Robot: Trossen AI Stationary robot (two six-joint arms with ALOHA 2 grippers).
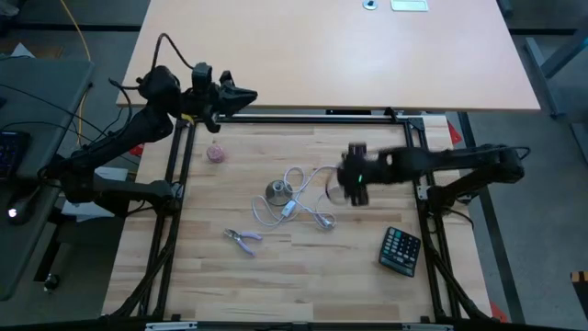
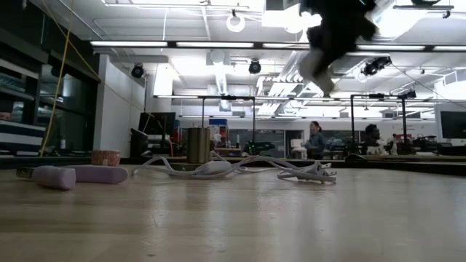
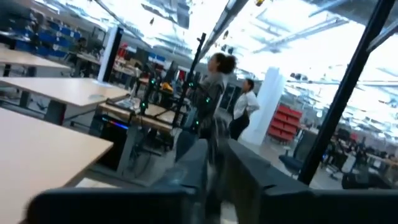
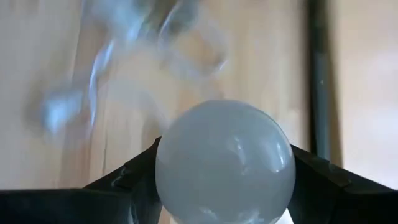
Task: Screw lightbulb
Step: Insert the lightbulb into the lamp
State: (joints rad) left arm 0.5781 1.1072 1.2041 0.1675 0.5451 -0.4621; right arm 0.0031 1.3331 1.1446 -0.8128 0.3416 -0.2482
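The lightbulb [image 4: 224, 163] is a white frosted globe that fills the space between my right gripper's [image 4: 224, 155] fingers. Its screw base is hidden. In the high view that gripper [image 1: 354, 179] hangs blurred above the table, right of the grey socket base [image 1: 276, 191], which stands on the wood with its white cord [image 1: 303, 207] looped around it. In the low view the gripper [image 2: 324, 51] is high over the cord. My left gripper [image 1: 243, 95] is raised over the table's far left edge; its fingers [image 3: 199, 171] are nearly together with nothing between them. My right gripper pinches the lightbulb's globe between its two fingers, one on each side [image 4: 163, 171]. The fingers slant downward from the table's right. The globe's rounded end faces back toward the wrist camera. The bulb is lifted clear of the table.
A small pink ball [image 1: 216, 154] lies at the far left of the wood. Pliers [image 1: 243, 241] lie toward the near edge, and a calculator [image 1: 401, 250] sits at the near right. A black frame [image 1: 303, 118] borders the work area. People stand in the room beyond.
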